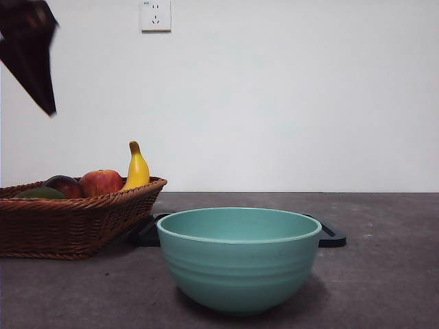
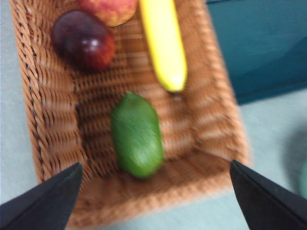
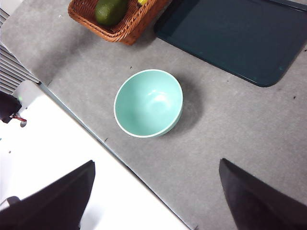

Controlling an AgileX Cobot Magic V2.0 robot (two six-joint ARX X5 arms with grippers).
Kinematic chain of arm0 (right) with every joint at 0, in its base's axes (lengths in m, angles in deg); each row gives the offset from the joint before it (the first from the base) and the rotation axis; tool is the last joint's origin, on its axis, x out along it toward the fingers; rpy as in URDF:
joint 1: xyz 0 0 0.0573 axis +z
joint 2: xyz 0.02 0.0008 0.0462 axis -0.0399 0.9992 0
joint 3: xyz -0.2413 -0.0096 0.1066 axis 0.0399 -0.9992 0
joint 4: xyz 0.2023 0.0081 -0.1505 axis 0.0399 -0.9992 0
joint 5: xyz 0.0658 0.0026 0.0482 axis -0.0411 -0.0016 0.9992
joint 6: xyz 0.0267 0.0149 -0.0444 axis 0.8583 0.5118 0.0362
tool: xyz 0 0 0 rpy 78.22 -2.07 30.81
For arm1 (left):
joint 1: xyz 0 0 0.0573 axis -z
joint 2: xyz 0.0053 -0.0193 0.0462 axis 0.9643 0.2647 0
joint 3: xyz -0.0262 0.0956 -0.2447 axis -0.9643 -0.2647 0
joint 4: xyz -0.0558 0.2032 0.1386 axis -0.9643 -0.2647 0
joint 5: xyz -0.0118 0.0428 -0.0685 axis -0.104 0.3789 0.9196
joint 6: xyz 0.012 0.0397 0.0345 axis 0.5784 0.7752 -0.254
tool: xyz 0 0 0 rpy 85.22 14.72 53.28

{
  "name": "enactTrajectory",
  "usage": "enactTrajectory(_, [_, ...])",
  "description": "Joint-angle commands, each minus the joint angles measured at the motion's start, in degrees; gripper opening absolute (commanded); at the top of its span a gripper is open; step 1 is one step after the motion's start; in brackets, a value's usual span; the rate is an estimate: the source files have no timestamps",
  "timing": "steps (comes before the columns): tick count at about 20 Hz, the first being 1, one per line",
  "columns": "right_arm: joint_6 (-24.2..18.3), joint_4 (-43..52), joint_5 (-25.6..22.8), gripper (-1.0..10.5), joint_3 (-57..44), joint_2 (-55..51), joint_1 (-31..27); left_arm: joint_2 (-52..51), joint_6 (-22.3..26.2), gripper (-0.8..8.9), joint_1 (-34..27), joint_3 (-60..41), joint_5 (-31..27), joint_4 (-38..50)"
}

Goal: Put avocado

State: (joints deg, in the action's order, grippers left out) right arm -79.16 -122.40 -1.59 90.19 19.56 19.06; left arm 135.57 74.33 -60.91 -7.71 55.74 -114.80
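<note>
The avocado [image 2: 137, 135] lies in the basket [image 2: 45, 120] near one end, apart from the banana [image 2: 164, 43]. It looks firm, bumpy and fairly light; grip across its narrow middle. The left hand [image 2: 153, 191] hovers above, jaws wide apart, empty. The right hand [image 3: 156, 196] waits, also spread, off to the side of the bowl [image 3: 148, 103].

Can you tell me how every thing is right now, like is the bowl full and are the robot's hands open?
avocado: lying on its side in the basket, not held
basket: holds four fruits
banana: lying in the basket
apple: in the basket
dark red fruit: in the basket
bowl: upright, empty
tray: flat, nothing seen on it
left gripper: open above the basket
right gripper: open, holding nothing
</note>
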Motion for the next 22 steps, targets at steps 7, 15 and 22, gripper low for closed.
enactTrajectory(7, [-0.22, 0.59, 0.04, 4.2, 1.22, 0.39, 0.28, 14.64, 1.40, 4.90, 0.96, 1.31, -3.54, 8.02])
enactTrajectory(15, [-0.22, 0.59, 0.02, 4.2, 1.22, 0.39, 0.28, 22.10, 1.51, 4.56, 1.29, 1.31, -3.58, 11.21])
enactTrajectory(22, [-0.22, 0.61, -0.37, 4.2, 1.22, 0.39, 0.28, 23.50, 1.49, 1.98, 1.73, 1.31, -3.58, 11.26])
